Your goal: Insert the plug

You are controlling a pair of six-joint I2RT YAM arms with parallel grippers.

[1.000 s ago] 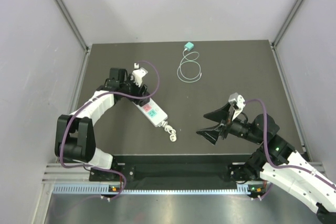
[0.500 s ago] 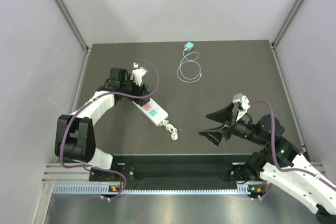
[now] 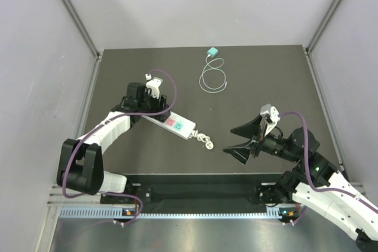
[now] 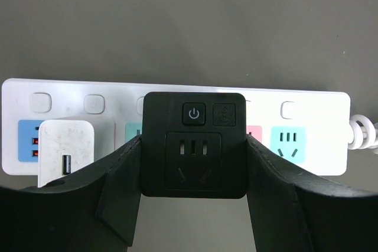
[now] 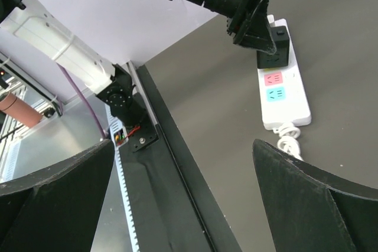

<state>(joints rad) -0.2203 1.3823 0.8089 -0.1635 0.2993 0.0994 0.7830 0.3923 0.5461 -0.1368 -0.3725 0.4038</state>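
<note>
My left gripper [image 3: 153, 108] is shut on a black plug block [image 4: 194, 146] with a power button and a socket face. The block sits on the middle of the white power strip [image 3: 177, 125], whose pink and teal sockets show to its right. A white USB charger [image 4: 71, 149] sits in the strip to its left. In the right wrist view the plug block [image 5: 273, 48] stands on the strip's [image 5: 284, 101] far end under the left gripper [image 5: 254, 25]. My right gripper [image 3: 237, 140] is open and empty, off to the right of the strip.
The strip's coiled white cord [image 3: 205, 140] lies at its right end. A teal plug [image 3: 212, 51] with a looped thin cable [image 3: 212, 81] lies at the back of the dark mat. The table's metal rail [image 5: 147, 146] runs along the near edge.
The power strip has swung with my left gripper, its cord end moving right, so it lies closer to horizontal. My right gripper drew back slightly and then stayed still.
</note>
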